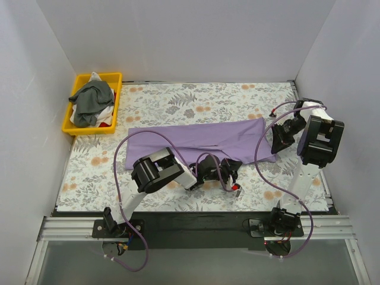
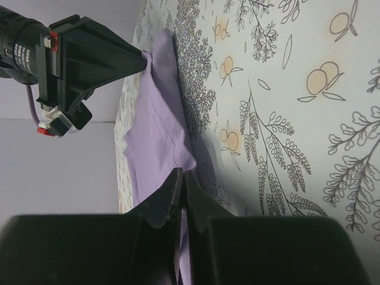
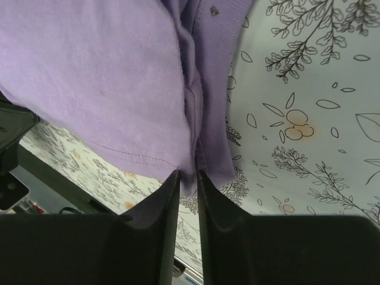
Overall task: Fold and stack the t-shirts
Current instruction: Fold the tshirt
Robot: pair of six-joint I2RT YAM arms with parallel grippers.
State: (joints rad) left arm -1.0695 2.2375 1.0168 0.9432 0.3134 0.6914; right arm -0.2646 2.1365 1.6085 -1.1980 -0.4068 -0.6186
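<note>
- Top view: left gripper (image 1: 230,166) is at the lilac t-shirt (image 1: 196,139)'s near edge, mid-table, and right gripper (image 1: 277,142) at its right end. Far left, yellow tray (image 1: 83,131) holds the grey-green t-shirt (image 1: 92,101) and white cloth (image 1: 95,77).
- Left wrist: jaws pinched tight on the lilac hem.
- Right wrist: jaws narrow with the hem clamped between, a grip unclear from above.

Seen from above, the left arm (image 1: 160,172) covers part of the lilac t-shirt's (image 1: 202,139) near hem. The fingertips of the left gripper (image 1: 230,167) and right gripper (image 1: 278,142) are too small to make out. In the yellow tray (image 1: 83,78) at the desk's far left corner, the grey-green t-shirt (image 1: 94,100) hides most of some white and red cloth. In the right wrist view, the lilac cloth runs off the top edge.
</note>
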